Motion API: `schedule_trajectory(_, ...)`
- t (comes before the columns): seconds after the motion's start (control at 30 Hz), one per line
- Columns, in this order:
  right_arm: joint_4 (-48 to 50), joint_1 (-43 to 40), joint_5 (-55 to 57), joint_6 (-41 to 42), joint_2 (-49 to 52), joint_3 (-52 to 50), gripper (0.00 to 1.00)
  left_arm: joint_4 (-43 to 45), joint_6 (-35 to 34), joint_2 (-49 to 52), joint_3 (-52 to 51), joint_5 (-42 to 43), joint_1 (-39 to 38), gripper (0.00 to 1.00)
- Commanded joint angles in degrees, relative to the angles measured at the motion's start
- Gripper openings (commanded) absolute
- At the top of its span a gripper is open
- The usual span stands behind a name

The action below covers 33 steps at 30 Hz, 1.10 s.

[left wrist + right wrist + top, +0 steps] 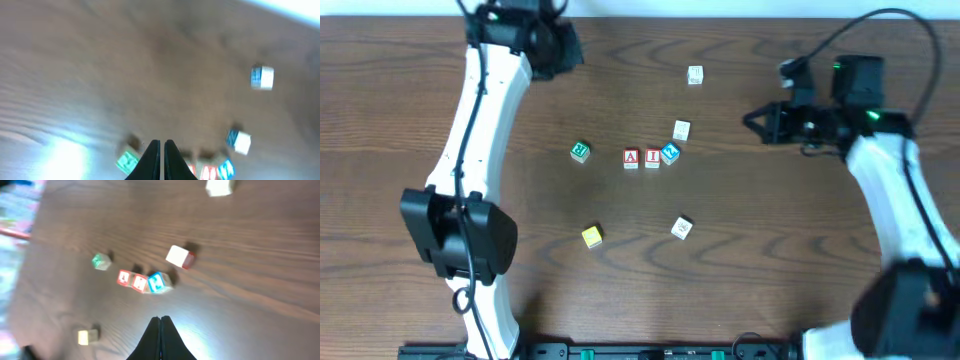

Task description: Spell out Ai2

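Three blocks stand in a row at the table's middle: a red A block (631,158), a red I block (651,158) and a blue block (670,152), tilted and touching the I block. The row also shows in the right wrist view, A block (124,278), I block (139,282), blue block (157,282), and blurred in the left wrist view (212,172). My left gripper (162,145) is shut and empty, high toward the back, somewhat left (560,45) of centre. My right gripper (160,320) is shut and empty at the far right (752,120).
Loose blocks lie around the row: a green one (580,151) to the left, a yellow one (592,236) in front, a white one (682,228) front right, a white one (681,130) just behind the row and another (695,75) farther back.
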Motion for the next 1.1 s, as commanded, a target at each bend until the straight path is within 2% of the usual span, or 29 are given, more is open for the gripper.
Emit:
schedule_trajectory(0.0, 4.0, 3.0, -10.5, 5.7, 5.7, -0.4, 0.02, 3.1, 4.0, 1.2, -6.5, 15.3, 1.5, 0.06)
schedule_trajectory(0.07, 7.9, 5.2, -11.3, 8.4, 8.7, -0.4, 0.01, 5.2, 5.1, 1.2, -11.0, 18.4, 2.8, 0.05)
schedule_trajectory(0.2, 14.8, 9.3, -7.7, 14.5, 12.6, -0.4, 0.02, 6.8, 5.2, 1.2, -17.4, 18.4, 3.1, 0.06)
schedule_trajectory(0.47, 15.2, 9.0, -6.5, 14.2, 18.0, -0.4, 0.01, 14.1, -1.6, 1.4, -28.8, 20.3, 1.6, 0.06)
schedule_trajectory(0.87, 13.0, 7.9, -6.0, 8.3, 20.6, -0.4, 0.01, 16.7, -13.3, 1.9, -29.7, 12.3, -6.1, 0.06)
schedule_trajectory(1.07, 11.6, 7.9, -5.1, 6.4, 22.0, -0.4, 0.01, 14.2, -14.8, 1.9, -29.9, 8.7, -6.2, 0.06)
